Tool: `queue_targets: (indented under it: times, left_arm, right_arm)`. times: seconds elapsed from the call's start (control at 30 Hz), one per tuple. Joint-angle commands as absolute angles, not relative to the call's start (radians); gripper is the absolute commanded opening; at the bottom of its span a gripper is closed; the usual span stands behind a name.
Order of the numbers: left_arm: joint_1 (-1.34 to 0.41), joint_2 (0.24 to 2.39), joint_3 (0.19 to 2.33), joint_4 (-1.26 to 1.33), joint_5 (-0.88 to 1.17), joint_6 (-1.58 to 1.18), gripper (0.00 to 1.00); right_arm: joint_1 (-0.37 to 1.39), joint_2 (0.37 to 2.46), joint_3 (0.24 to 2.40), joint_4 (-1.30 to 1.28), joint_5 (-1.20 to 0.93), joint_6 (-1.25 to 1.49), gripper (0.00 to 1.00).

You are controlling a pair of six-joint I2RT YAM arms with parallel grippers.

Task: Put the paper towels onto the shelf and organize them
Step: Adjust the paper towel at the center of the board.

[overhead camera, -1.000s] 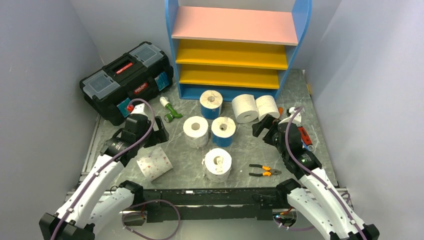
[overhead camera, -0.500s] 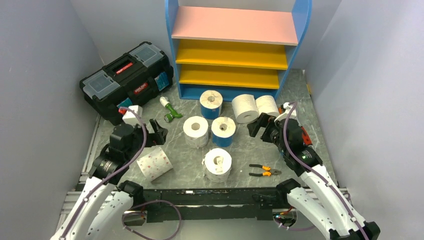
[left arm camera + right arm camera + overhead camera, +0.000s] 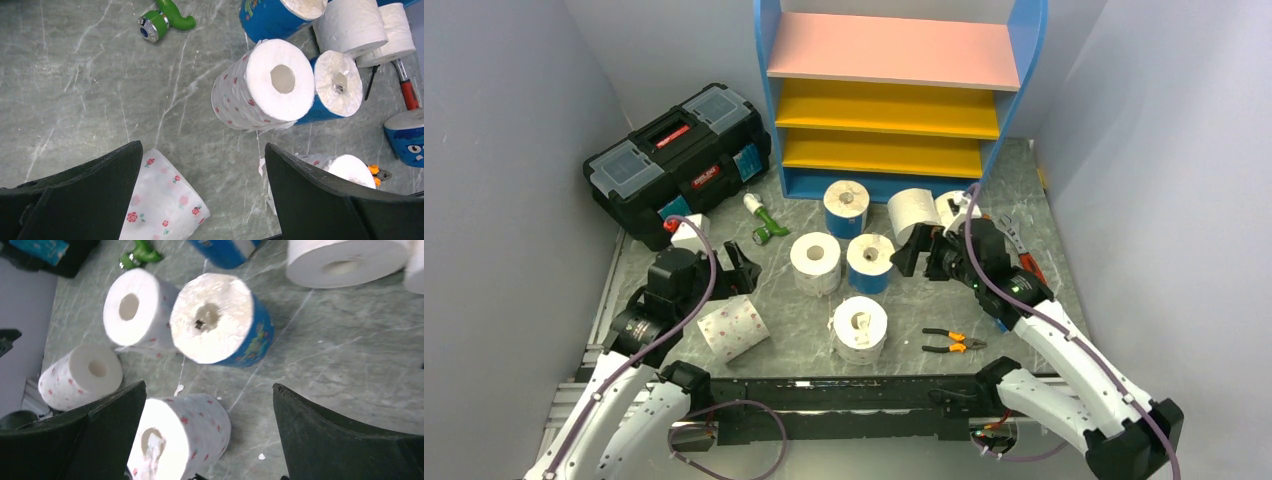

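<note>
1. Hovering wide open and empty, my left claw [image 3: 202, 160] hangs over the flower-dotted roll [image 3: 160, 202], which lies on its side at the near left of the desk [image 3: 794, 300]. I judge it a possible pick, since its round flank lies well below my fingers.
2. My right claw [image 3: 207, 390] gapes just as wide and holds nothing. It sits just right of the blue-wrapped roll [image 3: 220, 320], which stands on end mid-desk.
3. The paper towels [image 3: 815, 262] all cluster on the desk in front of the shelf [image 3: 894, 50]. No roll shows on its pink or yellow boards, so the stocking is not begun.
4. The rolls are soft, quilted cylinders with hollow cores, and I expect a hard squeeze would dent them. The blue wrap looks slick.
5. Upright rolls rest steady on flat ends, while the lying ones could wander across the smooth grey marbled top.
6. A black toolbox [image 3: 679, 160] sits far left and the orange-handled pliers [image 3: 952, 342] near right, both apart from my reach.
</note>
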State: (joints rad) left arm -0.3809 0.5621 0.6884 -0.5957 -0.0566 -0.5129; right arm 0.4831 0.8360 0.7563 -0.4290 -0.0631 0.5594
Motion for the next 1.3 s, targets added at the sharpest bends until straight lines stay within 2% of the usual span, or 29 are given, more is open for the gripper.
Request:
queue_targets:
  times: [0.0, 0.17, 0.47, 0.67, 0.97, 1.27]
  left_arm:
    - [-0.383, 0.57, 0.691, -0.577, -0.02, -0.574, 0.99]
    - [-0.382, 0.577, 0.679, -0.564, -0.009, -0.567, 0.99]
    - [-0.383, 0.562, 0.654, -0.551, 0.012, -0.548, 0.99]
    - [-0.383, 0.561, 0.635, -0.542, 0.021, -0.559, 0.99]
    - [-0.383, 0.56, 0.62, -0.542, 0.032, -0.57, 0.99]
    - [-0.382, 0.553, 0.597, -0.52, 0.052, -0.584, 0.99]
  right_arm:
    - [0.585, 0.903, 0.86, -0.511, -0.031, 0.526, 1.0]
    - [0.738, 1.003, 0.921, -0.615, 0.031, 0.506, 0.99]
    - [0.911, 1.044, 0.892, -0.653, 0.105, 0.56, 0.97]
    - [0.938, 1.044, 0.85, -0.61, 0.113, 0.617, 0.96]
    - [0.948, 1.044, 0.822, -0.573, 0.113, 0.653, 0.88]
    - [0.974, 1.085, 0.828, -0.573, 0.123, 0.658, 0.88]
